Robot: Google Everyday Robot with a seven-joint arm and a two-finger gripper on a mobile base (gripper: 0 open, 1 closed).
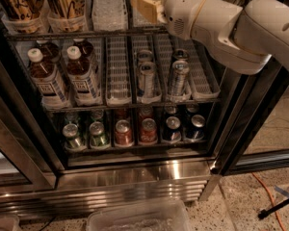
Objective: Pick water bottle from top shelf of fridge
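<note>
The water bottle [107, 5] stands on the top shelf [82, 34] of the fridge [135, 177]. Only its clear ribbed lower body shows; the upper part is cut off by the frame's top edge. My gripper [147, 6] is at the top shelf's front, just right of the bottle, at the end of the white arm [221, 25] that reaches in from the right. I cannot tell whether it touches the bottle.
Tall printed cans [19, 4] stand left of the bottle. The middle rack holds brown tea bottles [82, 73] and slim silver cans [145, 78]; the lower rack holds short cans [123, 131]. A clear plastic bin [139, 218] and an orange cable [267, 191] lie on the floor.
</note>
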